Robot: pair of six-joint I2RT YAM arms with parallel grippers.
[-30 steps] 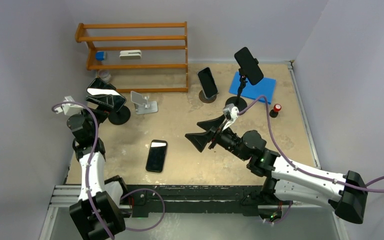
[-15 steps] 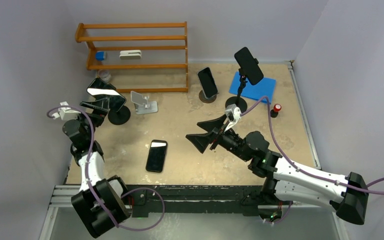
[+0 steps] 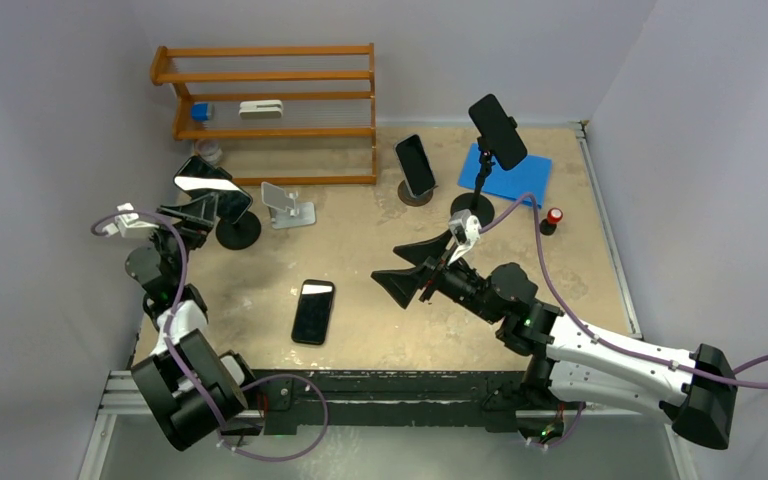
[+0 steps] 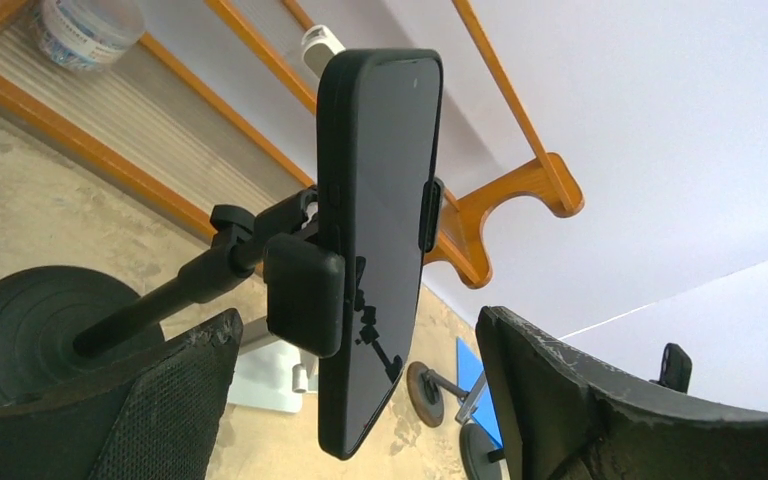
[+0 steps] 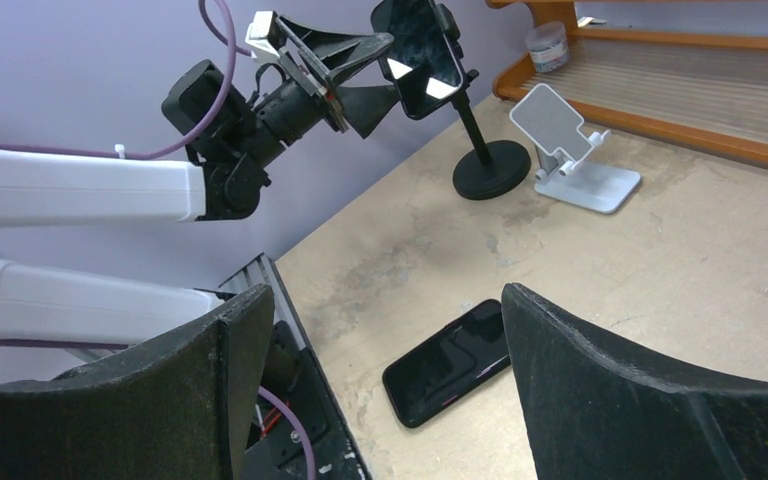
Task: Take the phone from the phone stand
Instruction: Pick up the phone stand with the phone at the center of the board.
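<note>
Near the front edge of the table, a loose phone lies flat. The right gripper hovers over the table's middle with its jaws spread (nothing between them). At the left edge, the left gripper is spread wide, one finger on either side of the phone, which sits clamped in the phone stand. A wooden rack lines the far edge.

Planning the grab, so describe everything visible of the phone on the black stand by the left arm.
The phone is a black slab in a matte dark case, its glossy screen unlit. It sits tilted, gripped at both long edges by the clamp pads of the black stand, above its round base. The open left pincer flanks it without touching.
</note>
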